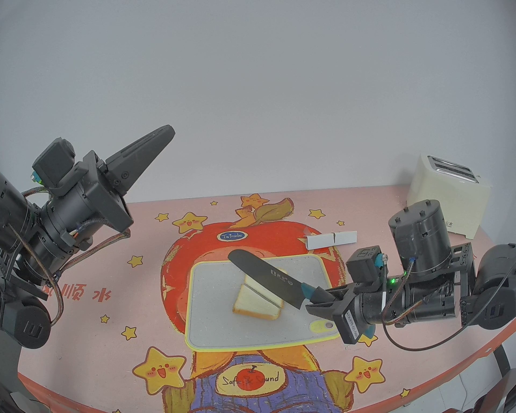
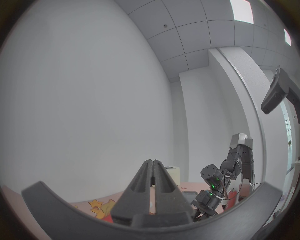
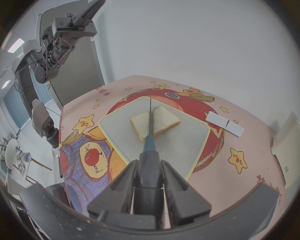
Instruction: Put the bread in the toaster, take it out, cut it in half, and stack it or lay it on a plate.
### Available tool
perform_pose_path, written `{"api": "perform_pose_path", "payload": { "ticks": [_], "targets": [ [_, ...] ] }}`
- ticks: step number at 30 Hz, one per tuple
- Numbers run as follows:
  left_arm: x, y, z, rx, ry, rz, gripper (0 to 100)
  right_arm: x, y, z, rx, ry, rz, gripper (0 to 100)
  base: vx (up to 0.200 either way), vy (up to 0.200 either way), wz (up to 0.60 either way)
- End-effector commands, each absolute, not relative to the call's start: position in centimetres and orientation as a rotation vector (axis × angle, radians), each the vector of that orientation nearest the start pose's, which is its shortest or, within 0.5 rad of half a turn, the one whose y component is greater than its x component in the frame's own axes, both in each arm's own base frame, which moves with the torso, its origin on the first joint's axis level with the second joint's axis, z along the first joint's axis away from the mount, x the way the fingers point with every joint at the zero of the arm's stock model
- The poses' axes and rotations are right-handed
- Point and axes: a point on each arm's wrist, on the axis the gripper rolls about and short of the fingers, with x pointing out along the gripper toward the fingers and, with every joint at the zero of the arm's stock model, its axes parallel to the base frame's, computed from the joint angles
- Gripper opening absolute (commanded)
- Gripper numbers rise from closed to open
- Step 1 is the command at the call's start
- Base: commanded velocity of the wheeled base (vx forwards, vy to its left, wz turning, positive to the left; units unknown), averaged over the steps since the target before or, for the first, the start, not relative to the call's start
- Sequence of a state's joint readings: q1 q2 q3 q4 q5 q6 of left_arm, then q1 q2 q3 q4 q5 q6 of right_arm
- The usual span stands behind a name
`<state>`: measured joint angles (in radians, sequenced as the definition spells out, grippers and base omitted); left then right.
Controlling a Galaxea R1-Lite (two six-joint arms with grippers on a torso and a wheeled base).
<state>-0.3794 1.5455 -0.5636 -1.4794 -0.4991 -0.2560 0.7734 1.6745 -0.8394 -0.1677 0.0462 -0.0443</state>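
My right gripper (image 1: 322,300) clamps the handle of a black knife (image 1: 266,273). Its blade carries small white print and is held above the bread (image 1: 257,307) on the grey cutting board (image 1: 212,301), centre of the scene. My left gripper (image 1: 164,133) hangs raised at left, fingers pressed together on nothing; the toaster (image 1: 449,196) stands far right.

Room bright, light even and diffuse from ceiling panels (image 2: 242,11). Only a soft, faint shadow beside the bread (image 1: 255,307) on the cutting board (image 1: 215,314); no glare. Both wrist views bow strongly, with dark rims.

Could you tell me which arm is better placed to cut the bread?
The right: its gripper holds the knife, blade over the bread on the cutting board; the left gripper is raised aside.
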Motion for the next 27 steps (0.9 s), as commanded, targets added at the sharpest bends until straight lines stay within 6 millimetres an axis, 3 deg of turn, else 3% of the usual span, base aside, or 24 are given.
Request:
{"api": "perform_pose_path", "payload": {
  "ticks": [1,11,15,27],
  "targets": [
    [21.7,-9.6,24.8,-0.207,-0.414,-0.910,0,20.5,19.9,16.2,-0.271,0.592,0.801,0,0.000,0.000,0.00],
    [21.5,-9.6,25.0,-0.214,-0.414,-0.919,0,20.1,18.8,18.1,-0.232,0.532,0.789,0,0.000,0.000,0.00],
    [21.6,-9.6,24.8,-0.215,-0.410,-0.917,0,19.3,18.5,19.2,-0.135,0.531,0.783,0,0.000,0.000,0.00],
    [21.6,-9.6,24.8,-0.216,-0.407,-0.916,0,19.4,17.8,18.9,-0.120,0.469,0.642,0,0.000,0.000,0.00]
  ]
}}
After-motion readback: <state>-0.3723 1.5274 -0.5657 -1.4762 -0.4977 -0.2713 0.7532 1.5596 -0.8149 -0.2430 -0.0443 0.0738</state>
